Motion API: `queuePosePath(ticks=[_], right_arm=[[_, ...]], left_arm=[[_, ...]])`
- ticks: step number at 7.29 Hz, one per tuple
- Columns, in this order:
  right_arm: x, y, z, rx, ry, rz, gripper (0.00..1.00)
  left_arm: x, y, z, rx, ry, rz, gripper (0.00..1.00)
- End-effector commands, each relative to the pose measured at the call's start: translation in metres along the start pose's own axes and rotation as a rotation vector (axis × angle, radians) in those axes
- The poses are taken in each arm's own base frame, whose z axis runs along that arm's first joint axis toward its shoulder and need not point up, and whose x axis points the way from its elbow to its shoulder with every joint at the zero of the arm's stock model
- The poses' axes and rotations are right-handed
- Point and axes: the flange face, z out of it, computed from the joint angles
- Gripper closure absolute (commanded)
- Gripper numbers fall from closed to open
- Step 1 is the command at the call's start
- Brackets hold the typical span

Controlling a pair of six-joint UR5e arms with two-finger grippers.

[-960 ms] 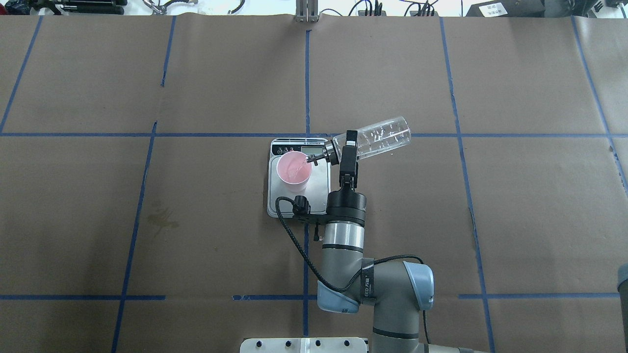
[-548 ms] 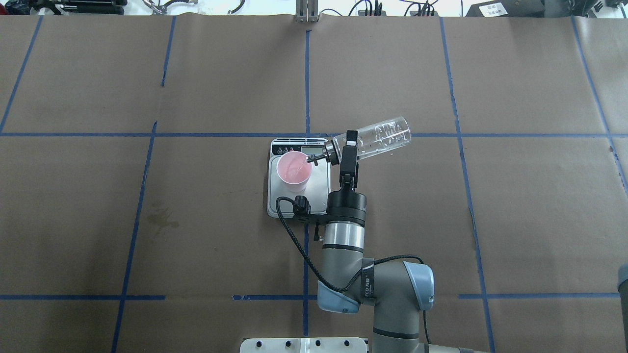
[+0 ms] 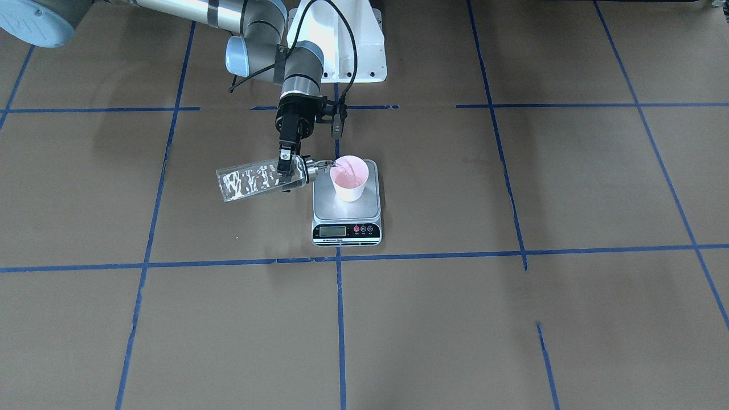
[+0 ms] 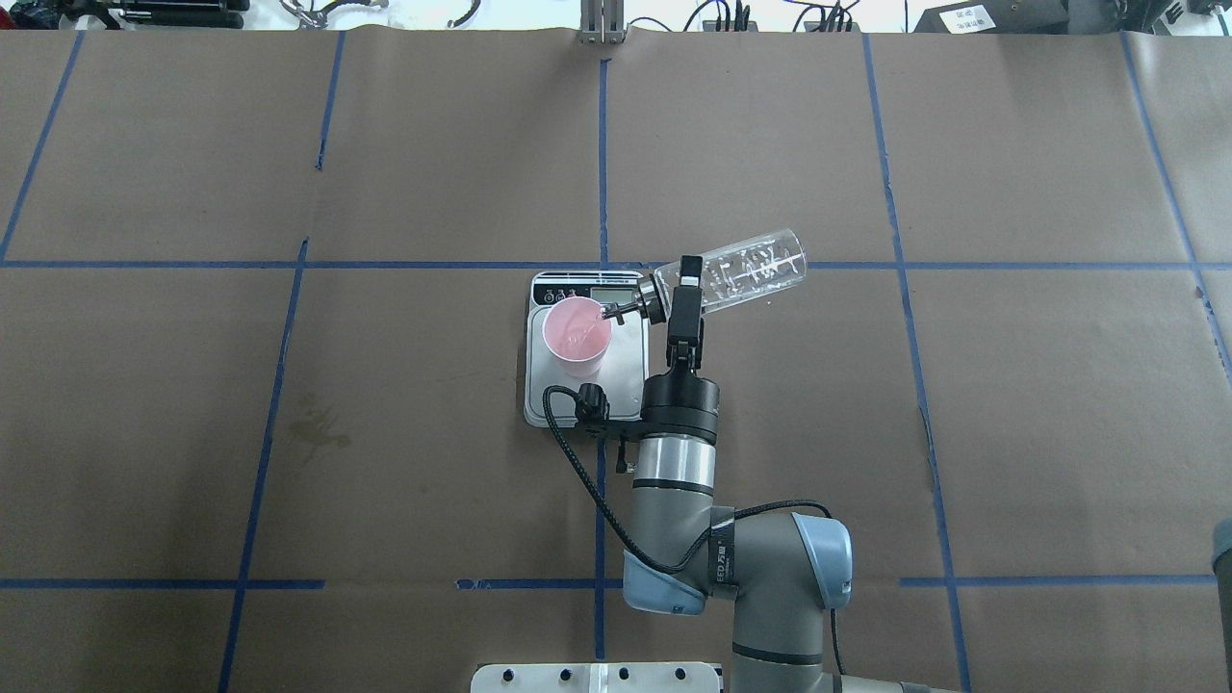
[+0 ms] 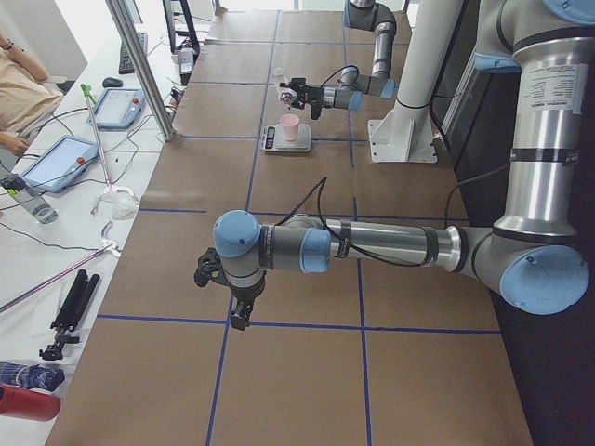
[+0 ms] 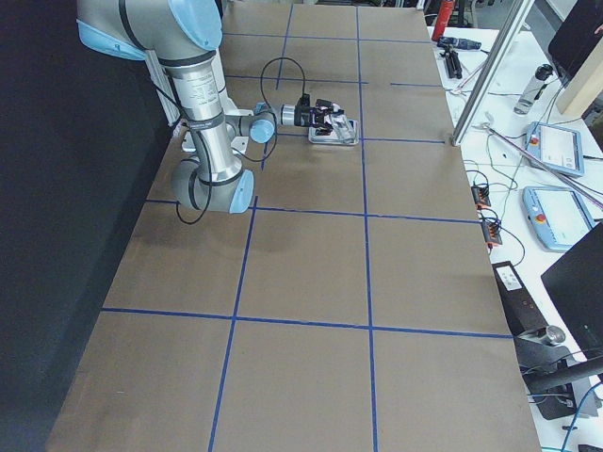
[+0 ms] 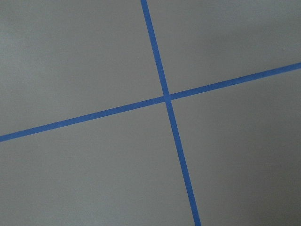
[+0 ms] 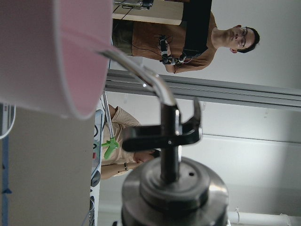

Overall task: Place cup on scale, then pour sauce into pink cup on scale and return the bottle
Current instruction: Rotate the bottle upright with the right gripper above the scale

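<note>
Right gripper (image 4: 685, 289) tilts bottle (image 4: 753, 267) over cup (image 4: 576, 337) (on scale (image 4: 628, 377))

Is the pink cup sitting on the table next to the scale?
No, the cup stands on the scale's steel platform, the bottle's spout over its rim.

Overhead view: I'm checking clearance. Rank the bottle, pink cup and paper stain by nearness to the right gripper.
1. The bottle, held in the right gripper, tilted.
2. The cup, on the scale, to the gripper's left.
3. The stain, far off to the left.
</note>
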Motion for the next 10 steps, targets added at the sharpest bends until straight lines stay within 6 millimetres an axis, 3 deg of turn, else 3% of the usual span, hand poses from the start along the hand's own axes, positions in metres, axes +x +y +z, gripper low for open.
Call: queuePosePath(ticks=[1,4,6,7,9,10], right_arm=[[0.011,0.001,0.0,0.008,-0.013,0.143,1.0],[0.025,0.01,-0.01,0.048,-0.09,0.504,1.0],[0.019,0.012,-0.016,0.044,-0.175,0.784,1.0],[0.033,0.008,-0.018,0.034,-0.243,0.964,1.0],[0.084,0.007,-0.021,0.031,-0.313,1.211,1.0],[0.095,0.013,-0.021,0.016,-0.342,1.342,1.0]], left_arm=[[0.0,0.0,0.0,0.001,0.0,-0.001,0.0],[0.0,0.0,0.0,0.0,0.002,-0.002,0.0],[-0.001,0.0,0.001,0.0,0.0,-0.002,0.0],[-0.001,0.0,0.001,0.0,0.0,0.0,0.0],[-0.001,0.0,0.001,0.0,0.0,-0.002,0.0],[-0.001,0.0,0.001,0.0,0.0,0.0,0.0]])
